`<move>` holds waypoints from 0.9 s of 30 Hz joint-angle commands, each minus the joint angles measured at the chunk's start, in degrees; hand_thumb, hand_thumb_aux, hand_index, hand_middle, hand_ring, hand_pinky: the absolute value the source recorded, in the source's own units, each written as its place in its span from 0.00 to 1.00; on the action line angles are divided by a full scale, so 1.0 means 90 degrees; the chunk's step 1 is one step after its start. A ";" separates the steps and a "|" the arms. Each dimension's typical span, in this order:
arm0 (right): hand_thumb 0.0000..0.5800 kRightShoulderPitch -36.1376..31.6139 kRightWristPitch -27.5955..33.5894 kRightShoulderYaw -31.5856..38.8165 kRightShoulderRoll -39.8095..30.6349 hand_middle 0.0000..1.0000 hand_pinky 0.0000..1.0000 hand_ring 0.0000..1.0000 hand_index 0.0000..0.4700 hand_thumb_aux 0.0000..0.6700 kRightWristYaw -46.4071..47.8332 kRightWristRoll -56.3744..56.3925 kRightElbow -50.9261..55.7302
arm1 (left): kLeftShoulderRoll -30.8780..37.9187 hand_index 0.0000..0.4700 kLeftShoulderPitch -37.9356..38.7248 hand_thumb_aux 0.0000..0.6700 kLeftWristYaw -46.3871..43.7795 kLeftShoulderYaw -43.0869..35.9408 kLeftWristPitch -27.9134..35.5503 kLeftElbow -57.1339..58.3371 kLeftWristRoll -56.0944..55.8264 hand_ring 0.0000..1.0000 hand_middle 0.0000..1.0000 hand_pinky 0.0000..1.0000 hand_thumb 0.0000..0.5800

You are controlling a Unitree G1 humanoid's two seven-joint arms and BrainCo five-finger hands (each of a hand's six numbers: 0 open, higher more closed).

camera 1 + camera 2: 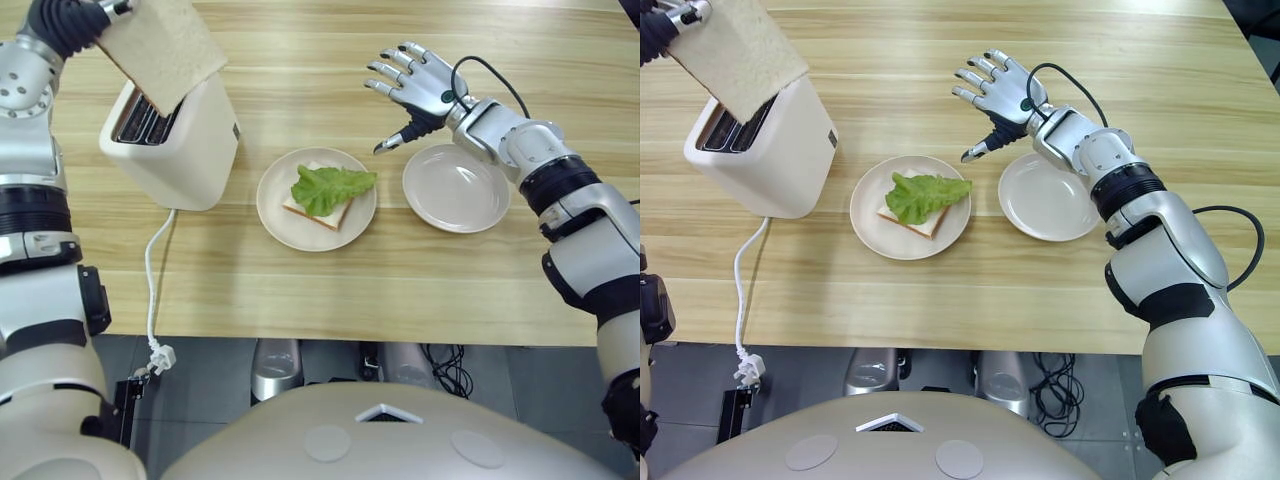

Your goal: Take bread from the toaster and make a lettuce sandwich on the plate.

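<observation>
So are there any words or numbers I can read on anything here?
Toaster: one small dark mark on its side, too small to read.
Nothing else here carries any words, numbers or signs.

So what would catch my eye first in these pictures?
The left hand holds a bread slice just above the white toaster at the left of the table. On the middle plate, a lettuce leaf lies on a second slice, and the right hand hovers open near an empty plate.
</observation>
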 commanded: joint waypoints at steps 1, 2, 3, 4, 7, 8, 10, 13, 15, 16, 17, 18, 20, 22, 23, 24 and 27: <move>0.00 -0.0059 0.0005 -0.0020 0.0048 0.00 0.00 0.00 0.00 0.00 -0.0037 -0.0005 0.0050 | -0.0079 0.98 -0.0154 1.00 0.0025 0.0227 0.0170 -0.0112 -0.0298 1.00 1.00 1.00 1.00; 0.00 -0.0057 0.0006 -0.0035 0.0051 0.00 0.00 0.00 0.00 0.00 -0.0049 0.0011 0.0059 | -0.0152 0.98 -0.0184 1.00 -0.0053 0.0292 0.0274 -0.0198 -0.0479 1.00 1.00 1.00 1.00; 0.00 -0.0055 0.0022 -0.0058 0.0054 0.00 0.00 0.00 0.00 0.00 -0.0071 0.0032 0.0067 | -0.0225 0.98 -0.0200 1.00 -0.0152 0.0339 0.0411 -0.0308 -0.0648 1.00 1.00 1.00 1.00; 0.00 -0.0057 0.0046 -0.0091 0.0052 0.00 0.00 0.00 0.00 0.00 -0.0104 0.0057 0.0071 | -0.0294 0.98 -0.0213 1.00 -0.0227 0.0361 0.0510 -0.0404 -0.0772 1.00 1.00 1.00 1.00; 0.00 -0.0057 0.0149 -0.0290 0.0016 0.00 0.00 0.00 0.00 0.00 -0.0207 0.0218 0.0003 | -0.0597 0.98 -0.0187 1.00 -0.0578 0.0365 0.1010 -0.0774 -0.1257 1.00 1.00 1.00 1.00; 0.00 -0.0048 0.0181 -0.0428 -0.0006 0.00 0.00 0.00 0.00 0.00 -0.0262 0.0333 -0.0039 | -0.0732 0.98 -0.0171 1.00 -0.0691 0.0323 0.1197 -0.0896 -0.1406 1.00 1.00 1.00 1.00; 0.00 -0.0013 0.0168 -0.0732 -0.0063 0.00 0.00 0.00 0.00 0.00 -0.0355 0.0598 -0.0175 | -0.0960 0.98 -0.0138 1.00 -0.0859 0.0190 0.1462 -0.1078 -0.1547 1.00 1.00 1.00 1.00; 0.00 0.0166 -0.0280 -0.1525 -0.0170 0.00 0.00 0.00 0.00 0.00 -0.0377 0.1525 -0.0624 | -0.1387 0.98 -0.0153 1.00 -0.1114 -0.0144 0.1677 -0.1103 -0.1573 1.00 1.00 1.00 1.00; 0.00 0.0351 -0.0719 -0.2052 -0.0208 0.00 0.00 0.00 0.00 0.00 -0.0148 0.2267 -0.0992 | -0.1652 0.98 -0.0195 1.00 -0.1273 -0.0380 0.1681 -0.0941 -0.1523 1.00 1.00 1.00 1.00; 0.00 0.0450 -0.0865 -0.2286 -0.0228 0.00 0.00 0.00 0.00 0.00 -0.0049 0.2563 -0.1189 | -0.1787 0.98 -0.0209 1.00 -0.1345 -0.0508 0.1658 -0.0811 -0.1468 1.00 1.00 1.00 1.00; 0.00 0.0548 -0.1000 -0.2476 -0.0258 0.00 0.00 0.00 0.00 0.00 0.0066 0.2818 -0.1384 | -0.1919 0.98 -0.0225 1.00 -0.1400 -0.0647 0.1609 -0.0654 -0.1399 1.00 1.00 1.00 1.00; 0.00 0.0646 -0.1193 -0.2633 -0.0273 0.00 0.00 0.00 0.00 0.00 0.0259 0.3113 -0.1541 | -0.2051 0.98 -0.0239 1.00 -0.1451 -0.0780 0.1547 -0.0482 -0.1326 1.00 1.00 1.00 1.00; 0.00 0.0862 -0.1544 -0.2899 -0.0245 0.00 0.00 0.00 0.00 0.00 0.0731 0.3715 -0.1841 | -0.2291 0.98 -0.0244 1.00 -0.1546 -0.1010 0.1419 -0.0136 -0.1204 1.00 1.00 1.00 1.00; 0.00 0.1076 -0.1778 -0.3023 -0.0207 0.00 0.00 0.00 0.00 0.00 0.1231 0.4129 -0.2116 | -0.2500 0.98 -0.0262 1.00 -0.1624 -0.1192 0.1263 0.0241 -0.1078 1.00 1.00 1.00 1.00; 0.00 0.1172 -0.1897 -0.3043 -0.0196 0.00 0.00 0.00 0.00 0.00 0.1460 0.4271 -0.2236 | -0.2596 0.98 -0.0282 1.00 -0.1635 -0.1268 0.1162 0.0455 -0.1014 1.00 1.00 1.00 1.00; 0.00 0.1272 -0.2025 -0.3037 -0.0182 0.00 0.00 0.00 0.00 0.00 0.1670 0.4366 -0.2365 | -0.2684 0.98 -0.0306 1.00 -0.1670 -0.1338 0.1087 0.0665 -0.0956 1.00 1.00 1.00 1.00; 0.00 0.1567 -0.2366 -0.3010 -0.0136 0.00 0.00 0.00 0.00 0.00 0.2185 0.4615 -0.2679 | -0.2938 0.98 -0.0429 1.00 -0.1683 -0.1527 0.0843 0.1348 -0.0761 1.00 1.00 1.00 1.00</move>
